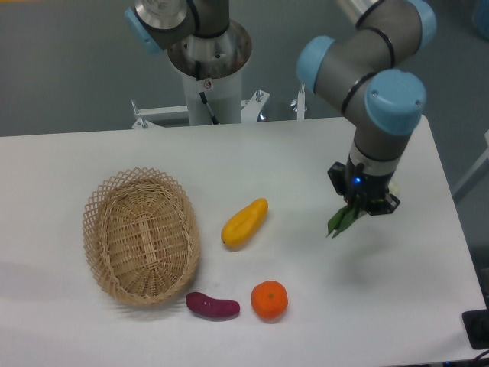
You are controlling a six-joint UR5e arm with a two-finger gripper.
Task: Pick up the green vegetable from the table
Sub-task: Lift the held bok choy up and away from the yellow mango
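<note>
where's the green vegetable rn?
In the camera view the green vegetable hangs from the pincer above the right part of the table, its leaves pointing down-left, to the right of the yellow fruit.

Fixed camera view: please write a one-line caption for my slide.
The hand holds the green vegetable above the white table, right of the basket and toy fruits.

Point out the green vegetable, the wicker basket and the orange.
green vegetable (pixel 341 220), fixed camera, leaf tips below the jaws
wicker basket (pixel 99 271), fixed camera, near-left rim
orange (pixel 269 300), fixed camera, centre of fruit
</note>
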